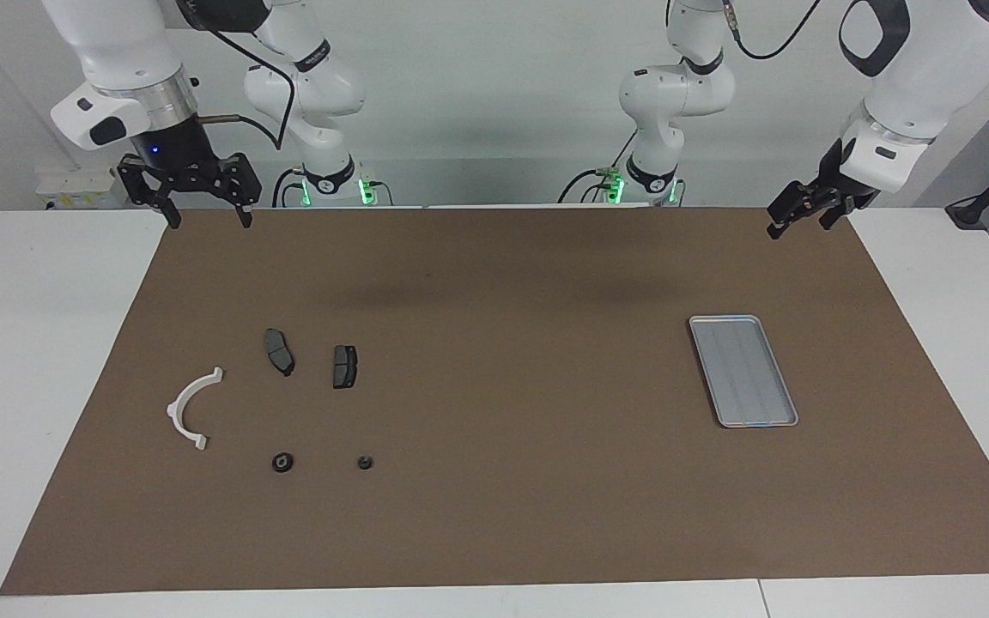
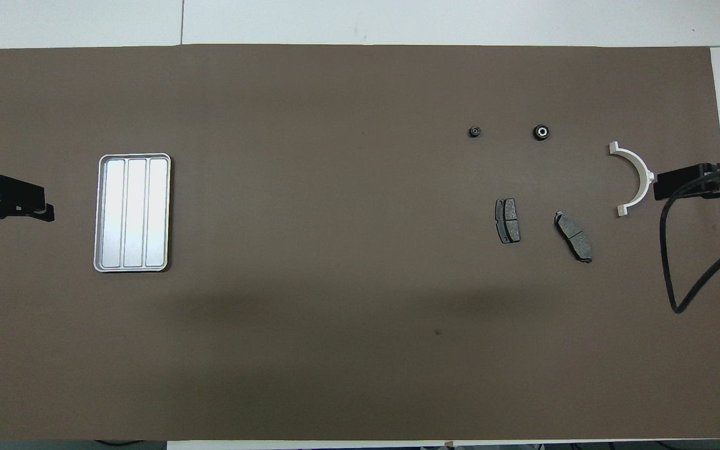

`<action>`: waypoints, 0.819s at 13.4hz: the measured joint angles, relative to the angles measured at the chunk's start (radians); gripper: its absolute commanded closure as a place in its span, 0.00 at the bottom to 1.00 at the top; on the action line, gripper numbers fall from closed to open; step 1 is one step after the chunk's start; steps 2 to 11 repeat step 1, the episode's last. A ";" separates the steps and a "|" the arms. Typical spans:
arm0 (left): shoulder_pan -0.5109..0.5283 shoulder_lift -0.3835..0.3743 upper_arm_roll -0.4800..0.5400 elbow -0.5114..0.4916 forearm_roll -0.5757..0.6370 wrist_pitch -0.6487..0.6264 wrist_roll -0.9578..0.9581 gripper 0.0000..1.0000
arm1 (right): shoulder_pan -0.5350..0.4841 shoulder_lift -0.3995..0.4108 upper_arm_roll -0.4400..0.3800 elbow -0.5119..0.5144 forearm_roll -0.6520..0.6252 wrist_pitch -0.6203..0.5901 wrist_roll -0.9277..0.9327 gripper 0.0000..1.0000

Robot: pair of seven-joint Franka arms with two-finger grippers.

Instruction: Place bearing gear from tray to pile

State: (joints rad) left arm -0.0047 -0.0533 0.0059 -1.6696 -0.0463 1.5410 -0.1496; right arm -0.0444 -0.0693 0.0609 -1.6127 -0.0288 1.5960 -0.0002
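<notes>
We see the tray (image 1: 743, 371) holding nothing. 2 small dark round parts, the larger (image 1: 282, 463) likely the bearing gear, and a smaller one (image 1: 364, 463), already lie with the pile: white bracket (image 1: 190, 408) and 2 brake pads (image 1: 279, 351). The right gripper (image 1: 199, 192), jaws released, hangs over that end of the counter (image 1: 494, 515), nearest the white bracket. The left gripper (image 1: 808, 210), jaws released, waits near the tray.

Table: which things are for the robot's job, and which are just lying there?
For the job: tray, empty; two small round black parts; white bracket; two brake pads.
Just lying about: brown mat; dangling black cable.
</notes>
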 measured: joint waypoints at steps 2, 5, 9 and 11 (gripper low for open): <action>0.000 0.000 0.000 0.000 0.000 0.000 0.000 0.00 | 0.000 0.000 0.000 0.000 0.000 0.000 0.000 0.00; 0.000 0.000 0.000 0.000 0.000 0.000 0.000 0.00 | 0.000 0.000 0.000 0.000 0.000 0.000 0.000 0.00; 0.000 0.000 0.000 0.000 0.000 0.000 0.000 0.00 | 0.000 0.000 0.000 0.000 0.000 0.000 0.000 0.00; 0.000 0.000 0.000 0.000 0.000 0.000 0.000 0.00 | 0.000 0.000 0.000 0.000 0.000 0.000 0.000 0.00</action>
